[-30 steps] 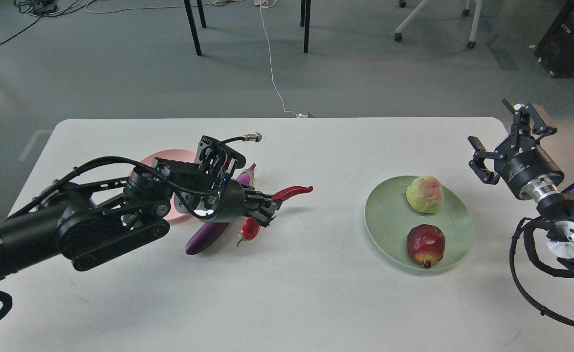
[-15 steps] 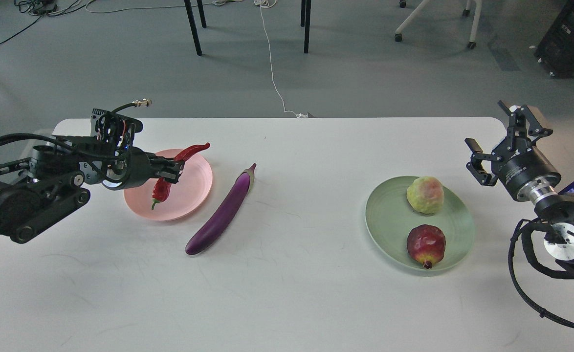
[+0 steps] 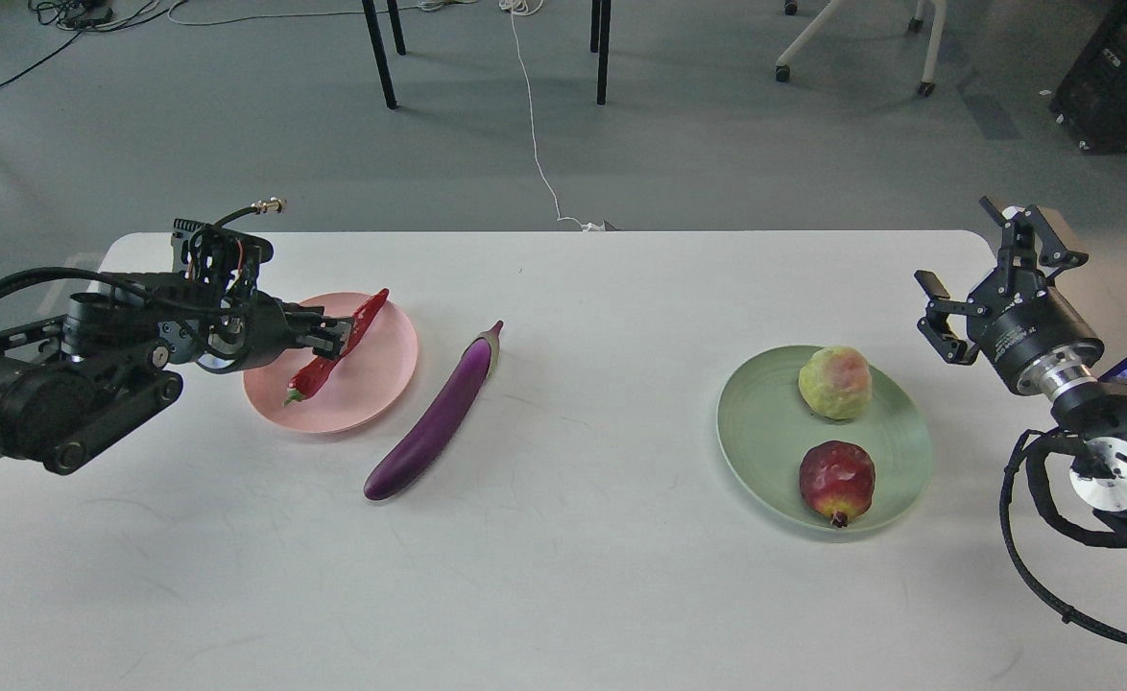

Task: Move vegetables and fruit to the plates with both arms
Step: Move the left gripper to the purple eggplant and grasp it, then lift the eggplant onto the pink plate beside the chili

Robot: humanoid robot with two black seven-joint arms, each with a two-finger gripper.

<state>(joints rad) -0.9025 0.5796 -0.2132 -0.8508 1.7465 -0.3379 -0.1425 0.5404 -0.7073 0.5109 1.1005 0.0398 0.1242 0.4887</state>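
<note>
My left gripper (image 3: 335, 336) is over the pink plate (image 3: 381, 369) and is half open at the red chili pepper (image 3: 362, 315). The chili slants across the plate, its green stem end low near the plate's surface. The purple eggplant (image 3: 434, 422) lies on the table just right of the pink plate. The pale green plate (image 3: 760, 437) holds the yellow-green fruit (image 3: 834, 382) at its far side and the pomegranate (image 3: 836, 482) at its near side. My right gripper (image 3: 962, 251) is open and empty, raised to the right of the green plate.
The white table (image 3: 563, 576) reaches to all sides of the plates. Its far edge is just behind my left gripper. Beyond it are table legs (image 3: 378, 53), a white cable (image 3: 535, 134) and a chair base on the grey floor.
My left arm carried the chili left from beside the eggplant to over the pink plate, then lowered and tilted it toward the plate. The right arm barely moved.
</note>
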